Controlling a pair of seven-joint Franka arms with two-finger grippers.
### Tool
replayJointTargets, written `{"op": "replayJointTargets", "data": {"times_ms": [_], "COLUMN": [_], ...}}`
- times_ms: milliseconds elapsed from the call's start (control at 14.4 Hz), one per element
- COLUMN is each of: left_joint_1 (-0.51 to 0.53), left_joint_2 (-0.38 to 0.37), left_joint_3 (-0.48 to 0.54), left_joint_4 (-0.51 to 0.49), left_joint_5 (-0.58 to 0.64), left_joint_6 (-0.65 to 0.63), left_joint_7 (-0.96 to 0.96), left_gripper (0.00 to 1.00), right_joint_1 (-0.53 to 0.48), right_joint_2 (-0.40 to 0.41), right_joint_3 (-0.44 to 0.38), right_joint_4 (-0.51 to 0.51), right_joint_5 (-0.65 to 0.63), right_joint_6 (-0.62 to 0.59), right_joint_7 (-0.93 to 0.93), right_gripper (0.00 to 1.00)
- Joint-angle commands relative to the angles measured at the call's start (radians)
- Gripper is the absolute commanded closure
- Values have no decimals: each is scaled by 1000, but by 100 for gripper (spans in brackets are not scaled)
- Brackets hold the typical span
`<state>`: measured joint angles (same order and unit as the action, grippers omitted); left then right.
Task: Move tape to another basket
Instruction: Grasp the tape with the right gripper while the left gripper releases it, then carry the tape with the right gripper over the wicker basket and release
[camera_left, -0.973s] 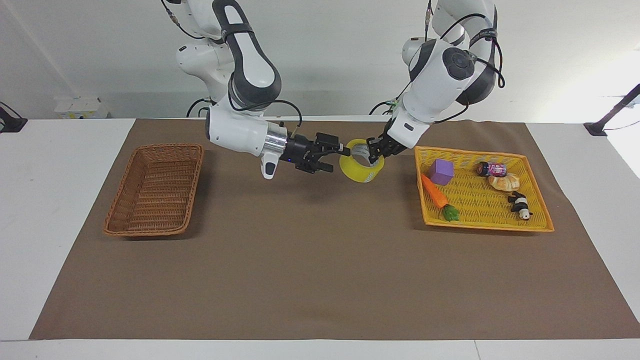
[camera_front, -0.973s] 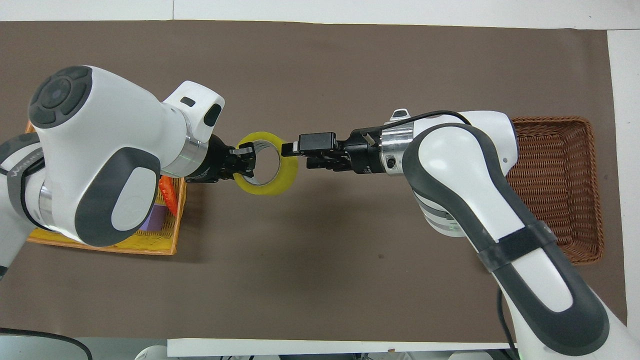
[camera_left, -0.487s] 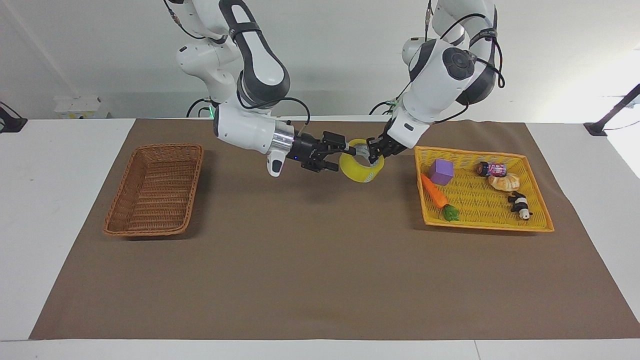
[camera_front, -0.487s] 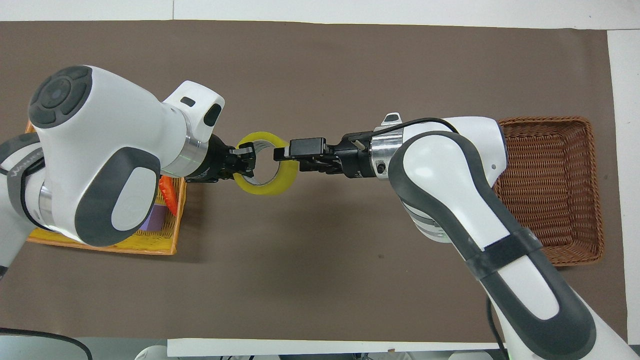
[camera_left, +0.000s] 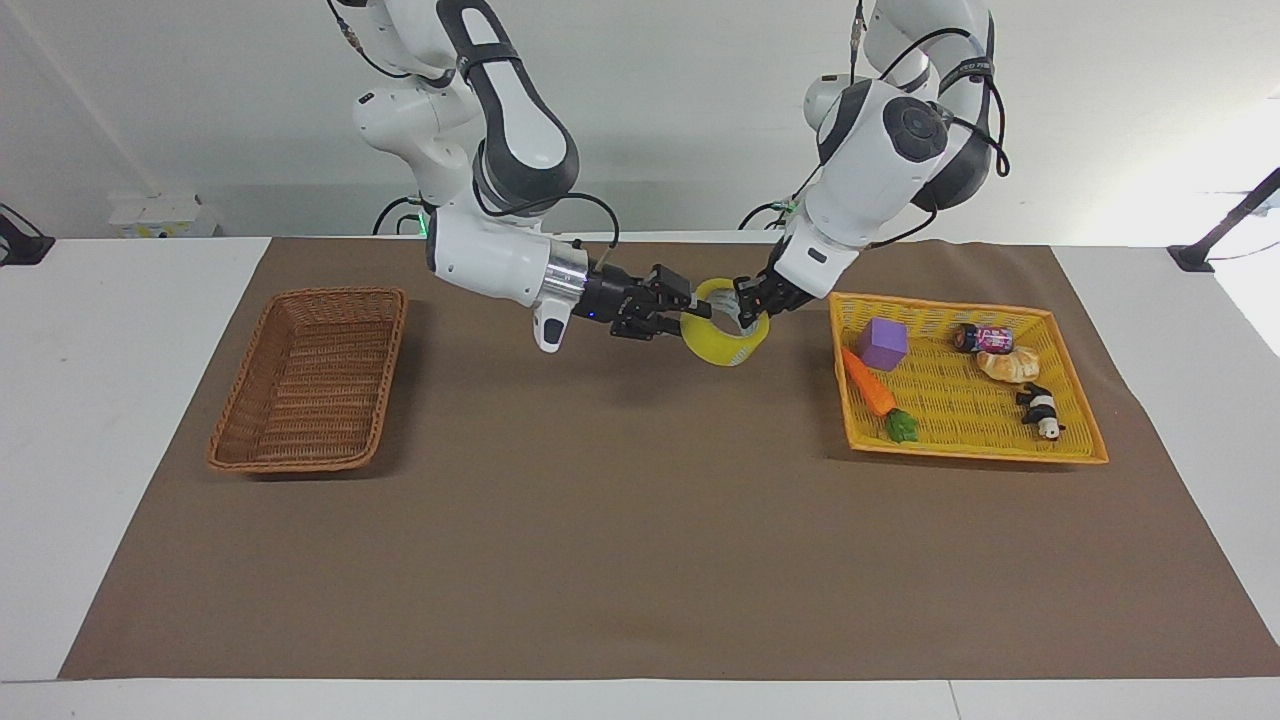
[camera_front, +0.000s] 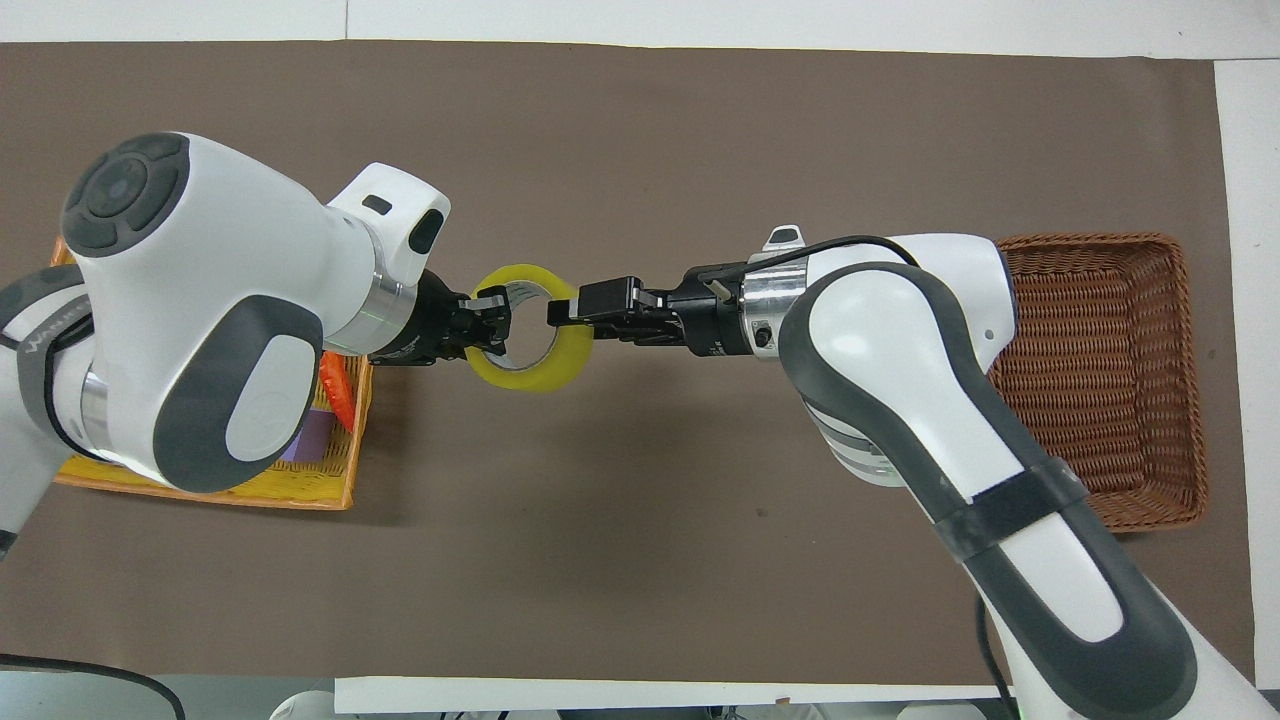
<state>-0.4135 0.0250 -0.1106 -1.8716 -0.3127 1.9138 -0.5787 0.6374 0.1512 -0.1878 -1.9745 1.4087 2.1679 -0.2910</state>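
The yellow tape (camera_left: 727, 344) (camera_front: 535, 373) hangs in the air over the brown mat, between the two baskets. My left gripper (camera_left: 748, 307) (camera_front: 487, 318) is shut on the roll's wall at the side toward the yellow tray. My right gripper (camera_left: 694, 309) (camera_front: 562, 313) is shut on the roll's wall at the other side. Both arms reach toward each other with the roll between them. The dark-brown wicker basket (camera_left: 305, 381) (camera_front: 1108, 376) stands at the right arm's end of the table with nothing in it.
A flat yellow-orange tray (camera_left: 968, 440) (camera_front: 300, 491) at the left arm's end holds a purple cube (camera_left: 882, 343), a carrot (camera_left: 872, 387), a bread roll (camera_left: 1010, 363), a small can (camera_left: 980, 338) and a panda toy (camera_left: 1040, 409). The left arm hides most of it from overhead.
My right gripper moved in onto the tape's rim and shut on it. The left gripper kept its hold and the roll stayed in place.
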Motion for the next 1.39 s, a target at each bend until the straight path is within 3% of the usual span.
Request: {"op": "replayJointTargets", "data": {"times_ms": [0,139,209,348,626,1043,1321], "left_joint_1": [-8,-7,-2,24,178,479,506], "left_joint_2": [-14,-14,-19,-37,-45,-65,-74], "left_joint_3": [5,6,11,17,15,17,15], "left_joint_4": [-7,5,8,51,117,117,108], "left_joint_5": [14,14,15,32,191,230,228], "left_joint_6": [10,2,-10,-88,-156,-243,-225], "left_joint_7": [0,-3,-4,-1,77,514,517], "left_gripper": [78,18,1,1,1,0,0], "right_joint_1": [2,2,2,1,-25,-391,-666], "right_joint_2": [-16,-16,-16,-16,-16,-16,-13], "right_joint_3": [-1,-1,-1,-2,-7,-8,-9], "right_joint_4": [-20,-20,-20,-20,-18,31,60], "right_joint_5": [22,22,22,21,-4,-305,-474], "right_joint_6": [7,3,3,0,-35,-379,-532], "right_joint_7": [4,4,4,4,-7,-62,-145], "right_gripper": [100,100,100,100,100,100,100]}}
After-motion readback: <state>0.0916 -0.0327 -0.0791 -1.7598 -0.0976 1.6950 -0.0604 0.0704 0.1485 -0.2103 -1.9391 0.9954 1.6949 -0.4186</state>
